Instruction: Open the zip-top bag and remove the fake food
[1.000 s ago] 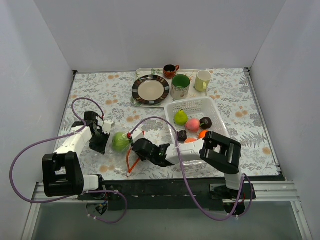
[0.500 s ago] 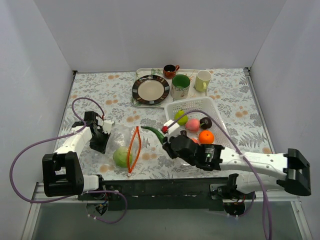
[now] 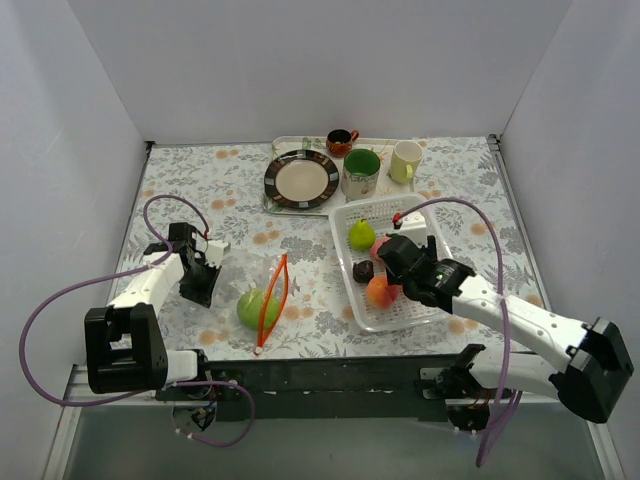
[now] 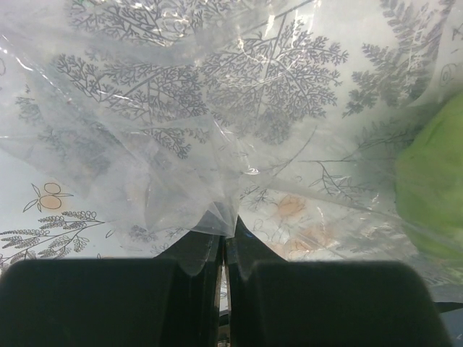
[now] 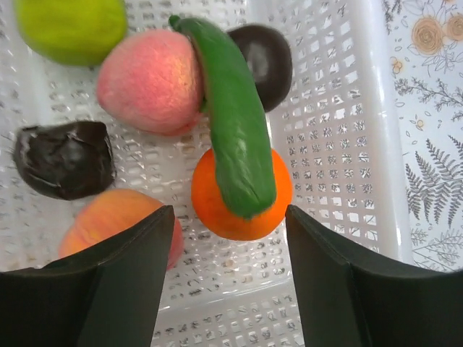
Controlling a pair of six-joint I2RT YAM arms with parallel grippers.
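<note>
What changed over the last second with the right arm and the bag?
The right gripper pulled out of the clear zip-top bag and carried a long green plastic vegetable rightward to the white lattice basket. It then opened, leaving the vegetable on the orange plastic fruit, against the pink peach. The round green apple shifted nearer inside the bag. The left gripper stayed shut on the bag.

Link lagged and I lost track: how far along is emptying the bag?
Done: the bag looks unzipped, and a peach, an orange and a long green vegetable, among others, lie in the basket. In hand: the left gripper pinches the bag's plastic; the right gripper hangs open over the basket, empty. Left: one green apple appears to be inside the bag.
</note>
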